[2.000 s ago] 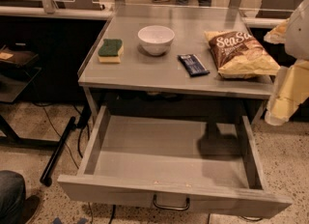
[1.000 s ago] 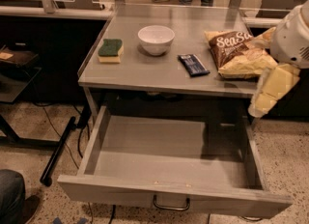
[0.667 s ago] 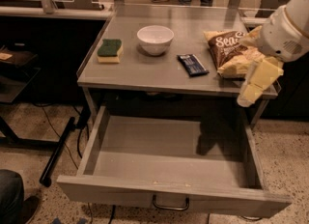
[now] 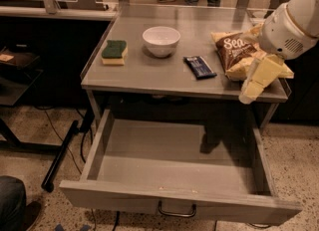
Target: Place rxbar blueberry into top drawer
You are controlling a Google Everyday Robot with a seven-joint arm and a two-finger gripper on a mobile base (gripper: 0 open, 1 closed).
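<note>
A wide, shallow grey drawer (image 4: 169, 155) with a metal loop handle stands pulled fully out beneath a grey metal table (image 4: 144, 73), with nothing in it, ready to receive the bar. The small, flat snack bar (image 4: 200, 67) in a dark navy-blue wrapper lies on the tabletop between a round white bowl (image 4: 161, 41) and a brown-and-yellow chip bag (image 4: 238, 51), not yet picked up. The robot's cream-coloured gripper (image 4: 253, 81) hangs at the table's right front edge, just before the chip bag, carrying nothing. It is spread fully open. The bar lies to its left, slightly farther back, near but apart.
</note>
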